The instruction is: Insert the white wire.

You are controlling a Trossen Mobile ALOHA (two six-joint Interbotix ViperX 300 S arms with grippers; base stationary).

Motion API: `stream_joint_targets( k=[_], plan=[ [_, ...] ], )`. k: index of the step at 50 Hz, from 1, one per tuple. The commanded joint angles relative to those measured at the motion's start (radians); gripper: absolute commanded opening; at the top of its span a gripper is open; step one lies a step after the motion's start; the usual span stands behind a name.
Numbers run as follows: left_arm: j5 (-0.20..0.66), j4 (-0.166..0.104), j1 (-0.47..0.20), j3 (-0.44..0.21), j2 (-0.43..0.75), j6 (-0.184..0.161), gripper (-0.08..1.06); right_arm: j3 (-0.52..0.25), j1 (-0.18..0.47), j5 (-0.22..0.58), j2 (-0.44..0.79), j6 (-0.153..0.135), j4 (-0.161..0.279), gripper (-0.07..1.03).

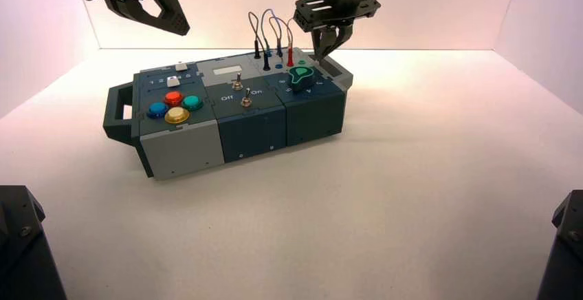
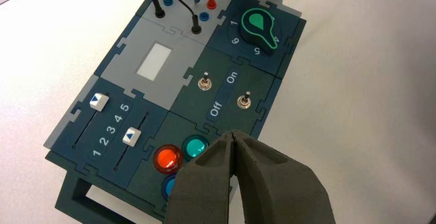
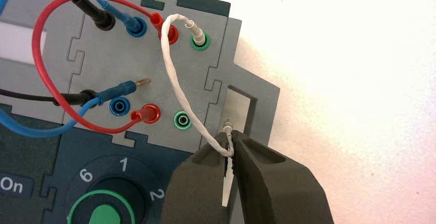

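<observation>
The white wire (image 3: 172, 75) loops from a plug seated in the far green socket (image 3: 198, 40) down to my right gripper (image 3: 230, 141). That gripper is shut on the wire's free pin plug (image 3: 227, 128), whose tip pokes out past the fingertips over the box's grey edge by a cut-out. The near green socket (image 3: 182, 119) stands empty, beside the gripper. In the high view the right gripper (image 1: 328, 47) hangs over the box's far right corner. My left gripper (image 2: 234, 141) is shut and empty, held above the box's left end (image 1: 155, 11).
The box (image 1: 234, 111) carries red, teal, blue and yellow buttons (image 1: 173, 106), two toggle switches (image 2: 205, 81), two sliders (image 2: 99, 100) and a green knob (image 3: 103, 213). Red (image 3: 46, 70), blue and black wires plug in by the green sockets. One blue plug (image 3: 123, 88) lies loose.
</observation>
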Motion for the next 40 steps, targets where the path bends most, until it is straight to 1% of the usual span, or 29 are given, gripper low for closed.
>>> stream_joint_targets(
  k=[1,25,31,35,38,40],
  plan=[
    [-0.008,-0.002,-0.003,-0.031,-0.003,0.008,-0.03,-0.026,0.0,0.009,-0.066,-0.002,-0.005,-0.02],
    [0.0,0.0,-0.005,-0.031,-0.011,0.008,-0.03,-0.02,0.003,0.035,-0.132,-0.002,-0.008,-0.02],
    [0.009,0.0,-0.003,-0.031,-0.014,0.017,-0.03,-0.018,0.008,0.041,-0.146,-0.002,-0.005,-0.02],
    [0.031,-0.002,-0.005,-0.037,-0.015,0.028,-0.03,-0.02,0.009,0.054,-0.155,0.0,-0.003,-0.02],
    [0.032,-0.002,-0.008,-0.038,-0.015,0.028,-0.03,-0.021,0.012,0.058,-0.158,0.002,-0.002,-0.02],
    [0.023,-0.008,-0.009,-0.038,-0.025,0.028,-0.03,-0.021,0.017,0.058,-0.16,0.002,0.003,-0.02]
  ],
)
